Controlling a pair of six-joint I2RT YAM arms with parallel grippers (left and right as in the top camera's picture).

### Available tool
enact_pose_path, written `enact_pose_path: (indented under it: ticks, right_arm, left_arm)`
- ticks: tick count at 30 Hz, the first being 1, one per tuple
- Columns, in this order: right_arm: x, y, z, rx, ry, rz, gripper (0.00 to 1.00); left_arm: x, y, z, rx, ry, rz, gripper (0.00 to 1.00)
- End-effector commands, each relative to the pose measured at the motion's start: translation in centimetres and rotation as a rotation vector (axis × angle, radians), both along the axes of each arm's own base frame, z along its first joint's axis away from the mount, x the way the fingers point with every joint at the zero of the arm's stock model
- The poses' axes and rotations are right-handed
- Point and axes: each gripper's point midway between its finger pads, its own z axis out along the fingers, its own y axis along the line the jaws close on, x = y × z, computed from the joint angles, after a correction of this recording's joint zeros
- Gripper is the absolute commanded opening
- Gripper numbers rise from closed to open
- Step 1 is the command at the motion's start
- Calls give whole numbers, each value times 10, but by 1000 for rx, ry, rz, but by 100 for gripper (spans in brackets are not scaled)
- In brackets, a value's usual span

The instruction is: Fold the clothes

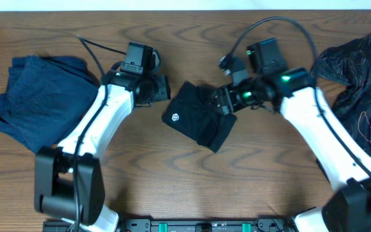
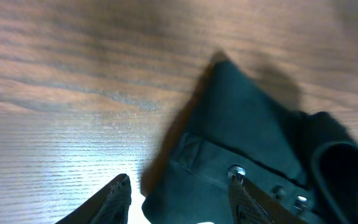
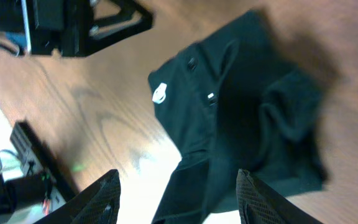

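A black folded garment [image 1: 198,119] with a small white logo lies at the table's middle. It also shows in the left wrist view [image 2: 253,155] and the right wrist view [image 3: 247,118]. My left gripper [image 1: 163,87] is open just left of the garment's upper edge; its fingers [image 2: 179,196] are well above the garment's corner. My right gripper [image 1: 223,102] is open over the garment's right side; its fingers [image 3: 179,196] are spread above the cloth. Neither gripper holds anything.
A blue folded garment [image 1: 37,96] lies at the far left. A black patterned garment [image 1: 362,77] is heaped at the right edge. The robot base rail [image 1: 205,225] runs along the front edge.
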Motion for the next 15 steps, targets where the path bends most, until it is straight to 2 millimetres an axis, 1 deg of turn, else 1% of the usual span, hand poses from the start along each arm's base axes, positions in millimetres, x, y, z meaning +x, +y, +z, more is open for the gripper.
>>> enact_pose_path:
  ticks: [1,3,6,8,10,13,14,15]
  right_arm:
    - [-10,15,-24,-16,66,54,58]
    - [-6,8,-46,-106,88,14,58]
    - [-1,-9,-74,-256,111,-58,57]
    - [-2,-14,-85,-304,132,-68,55]
    - [-6,-21,-96,-353,164,-75,48]
    - [-12,-48,-109,-499,220,-182,38]
    - [-13,-57,-112,-541,228,-215,32]
    - [-15,-63,-114,-572,235,-237,24]
  left_arm:
    - [2,-7,-12,-27,36,-24,52]
    - [-1,-11,-22,-41,66,-33,52]
    - [-4,-16,-31,-51,97,-47,52]
    - [-7,-20,-36,-50,110,-58,52]
    - [-10,-25,-41,-46,122,-71,52]
    - [-15,-32,-45,-41,138,-90,52]
    - [-17,-33,-46,-39,142,-95,52]
    - [-18,-34,-46,-38,145,-98,52]
